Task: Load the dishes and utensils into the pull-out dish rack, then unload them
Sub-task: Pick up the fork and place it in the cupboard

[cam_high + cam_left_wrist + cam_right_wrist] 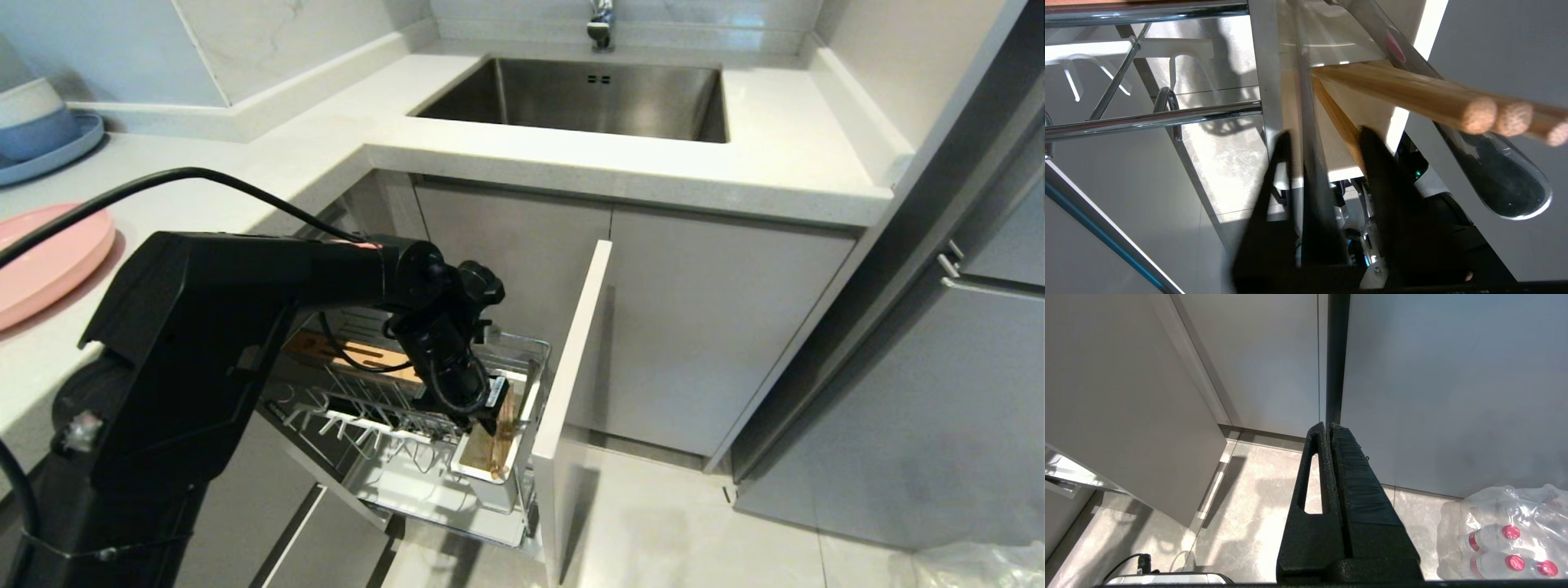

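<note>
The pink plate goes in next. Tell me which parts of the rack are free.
Free: the plate prongs between the wooden bar and the white utensil holder. Crowded: the holder itself, filled with chopsticks, with the left gripper over it.

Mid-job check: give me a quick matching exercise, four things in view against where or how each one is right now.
Things:
1. chopsticks
2. pink plate
3. right gripper
4. left gripper

Places or states:
A. on the countertop, outside the rack
B. shut, held roughly level by a cabinet
C. standing in the white utensil holder
D. fingers apart over the utensil holder

Pairs: 1-C, 2-A, 3-B, 4-D
</note>
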`<state>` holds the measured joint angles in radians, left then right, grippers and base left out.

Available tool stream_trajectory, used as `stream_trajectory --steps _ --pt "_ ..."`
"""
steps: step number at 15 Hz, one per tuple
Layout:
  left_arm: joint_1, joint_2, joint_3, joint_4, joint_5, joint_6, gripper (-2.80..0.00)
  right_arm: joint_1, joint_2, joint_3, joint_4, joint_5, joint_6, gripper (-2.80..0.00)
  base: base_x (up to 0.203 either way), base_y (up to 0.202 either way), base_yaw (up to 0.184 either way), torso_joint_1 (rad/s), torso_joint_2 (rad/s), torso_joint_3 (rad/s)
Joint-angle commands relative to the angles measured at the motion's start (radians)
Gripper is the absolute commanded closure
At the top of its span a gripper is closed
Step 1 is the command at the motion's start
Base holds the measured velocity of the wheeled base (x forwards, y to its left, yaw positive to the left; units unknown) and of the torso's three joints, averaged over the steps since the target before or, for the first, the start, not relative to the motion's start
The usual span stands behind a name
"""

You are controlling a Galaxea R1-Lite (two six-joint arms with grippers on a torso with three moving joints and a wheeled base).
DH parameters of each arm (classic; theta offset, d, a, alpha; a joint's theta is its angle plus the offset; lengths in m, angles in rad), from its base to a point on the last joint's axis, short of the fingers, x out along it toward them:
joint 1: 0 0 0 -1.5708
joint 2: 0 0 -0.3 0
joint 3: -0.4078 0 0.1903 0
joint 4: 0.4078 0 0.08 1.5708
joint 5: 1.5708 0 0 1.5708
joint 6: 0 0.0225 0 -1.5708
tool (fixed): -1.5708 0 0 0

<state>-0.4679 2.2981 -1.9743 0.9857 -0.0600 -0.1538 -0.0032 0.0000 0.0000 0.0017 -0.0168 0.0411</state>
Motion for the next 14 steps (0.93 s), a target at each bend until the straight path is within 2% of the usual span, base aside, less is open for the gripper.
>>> stream_trajectory --steps 1,7,14 --pt "0.0 -0.003 0.0 0.005 0.0 -0.001 -2.8 0.0 0.0 0.002 0.0 0.0 0.0 0.0 0.0 0.0 0.0 0.0 0.0 0.0" --pt "0.0 -0.037 0.0 0.007 0.015 -0.004 -2.8 0.0 0.0 0.002 0.0 0.0 0.0 0.0 0.0 0.0 0.0 0.0 0.0 0.0" --pt "-0.008 -0.181 0.005 0.051 0.123 -0.048 -2.8 0.0 0.0 0.002 0.0 0.0 0.0 0.0 0.0 0.0 0.0 0.0 0.0 0.0"
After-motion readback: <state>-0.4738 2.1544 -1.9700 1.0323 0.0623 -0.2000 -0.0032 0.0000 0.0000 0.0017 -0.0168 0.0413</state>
